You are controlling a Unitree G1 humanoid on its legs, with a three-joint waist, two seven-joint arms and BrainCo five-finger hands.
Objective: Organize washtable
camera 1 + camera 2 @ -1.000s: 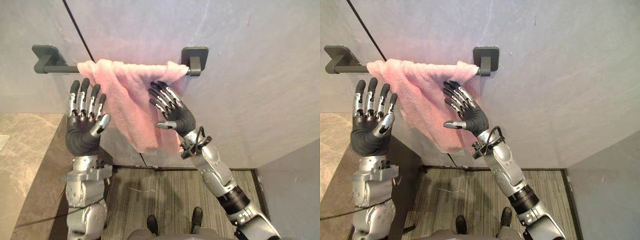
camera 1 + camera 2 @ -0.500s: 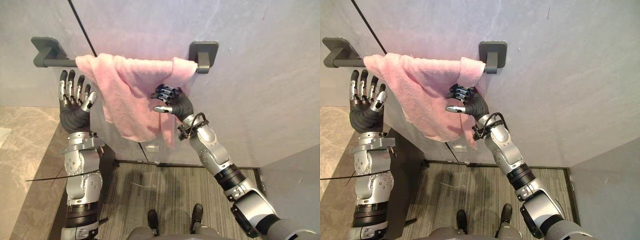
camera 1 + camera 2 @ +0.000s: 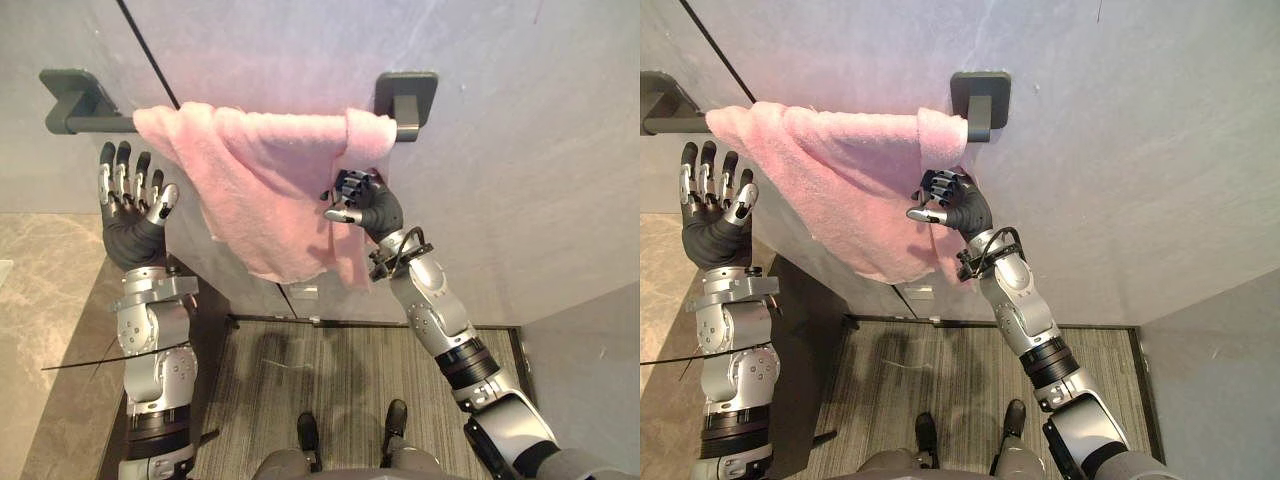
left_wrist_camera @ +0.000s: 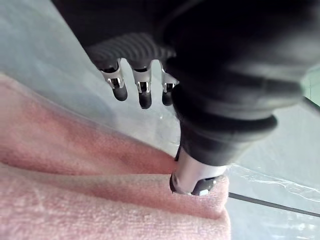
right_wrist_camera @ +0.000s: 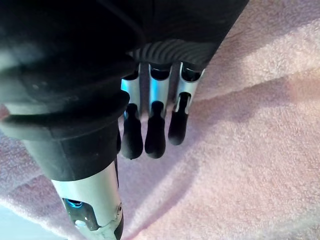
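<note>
— Where is the pink towel (image 3: 270,190) found?
— It is draped over the dark towel bar (image 3: 100,124) and bunched towards the bar's right bracket (image 3: 405,95). Its lower edge hangs on a slant well below the bar. The stretch of bar next to the left bracket (image 3: 68,88) is uncovered.

— How is the left hand (image 3: 130,225) seen from the head?
— It is held upright below the bar's uncovered left end, just beside the towel's left edge. Its fingers are straight and slightly spread. Whether cloth is touched cannot be judged from there.

— Is that settled by the left wrist view?
— Yes. The thumb (image 4: 192,175) is shown resting against a fold of the towel. The fingers (image 4: 144,92) are seen over the grey wall (image 3: 520,180), off the cloth.

— And the right hand (image 3: 368,205)?
— From the head it is seen below the bar's right end, fingers curled in. It is placed in front of the narrow strip of towel that hangs by the right bracket.

— What is added by its own wrist view?
— The curled fingers (image 5: 154,135) are shown with their dark tips just off the pink pile, and shadows are cast on it. The thumb (image 5: 95,200) is held straight beside them, and nothing is pinched.
</note>
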